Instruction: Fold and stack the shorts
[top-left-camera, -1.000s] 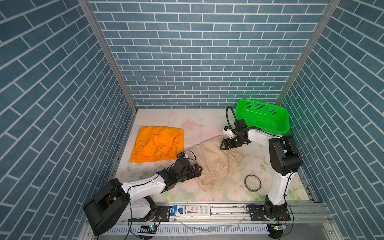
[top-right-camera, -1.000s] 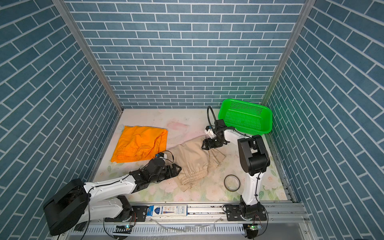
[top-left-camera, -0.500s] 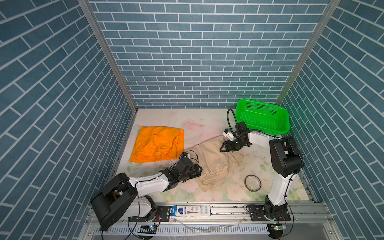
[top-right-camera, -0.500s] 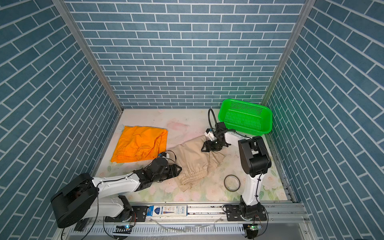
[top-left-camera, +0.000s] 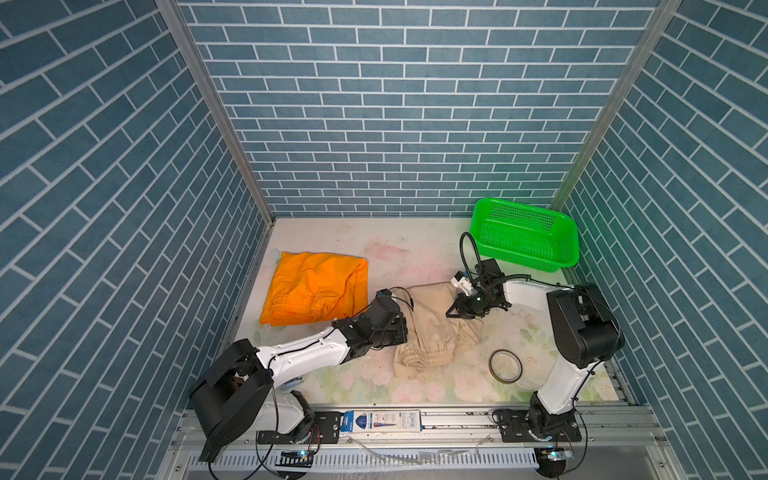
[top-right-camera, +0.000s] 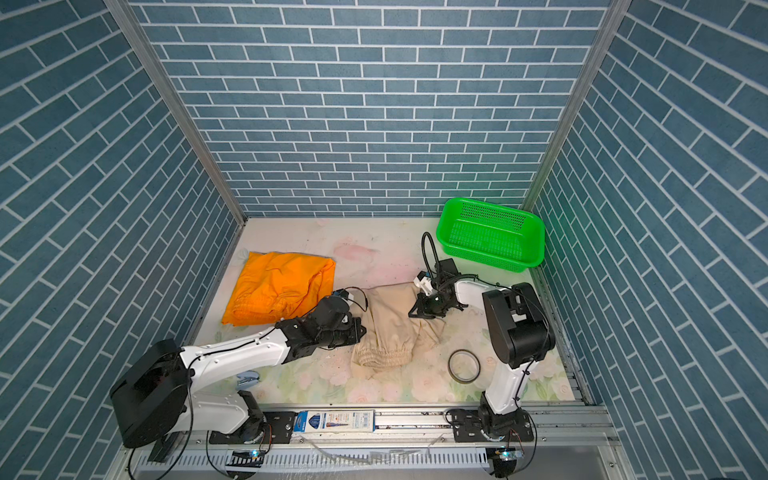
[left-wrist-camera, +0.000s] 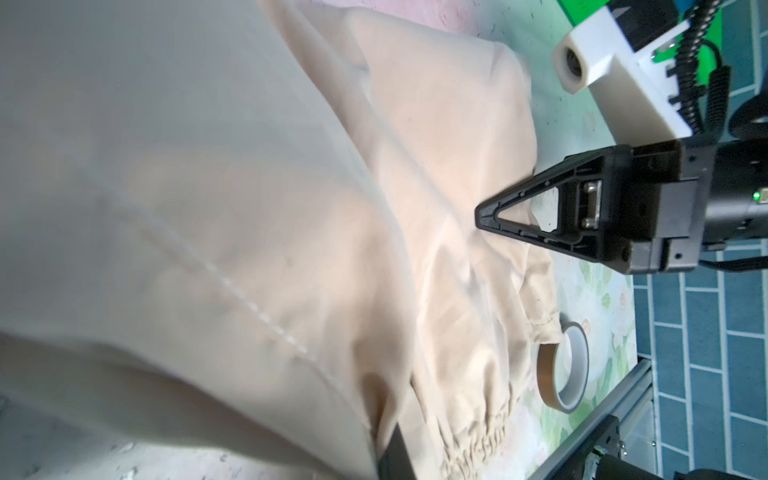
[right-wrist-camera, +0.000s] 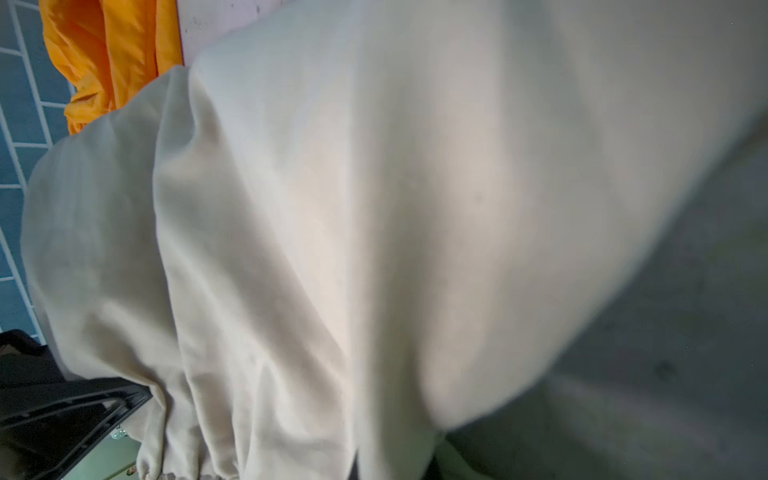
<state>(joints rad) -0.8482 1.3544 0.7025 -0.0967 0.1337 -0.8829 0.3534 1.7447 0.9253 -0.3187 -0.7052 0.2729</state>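
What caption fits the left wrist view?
Right gripper pinching the beige shorts, which fill the foreground; tape roll beside them.

Blurred beige shorts (right-wrist-camera: 332, 228) fill nearly the whole right wrist view, with orange shorts (right-wrist-camera: 108, 54), a blue brick wall (right-wrist-camera: 16, 124) and a black gripper finger (right-wrist-camera: 62, 411) showing past their edge.

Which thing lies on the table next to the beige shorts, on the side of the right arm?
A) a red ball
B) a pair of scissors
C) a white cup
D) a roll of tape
D: a roll of tape lies flat on the table close beside the beige shorts; no scissors, ball or cup is in view.
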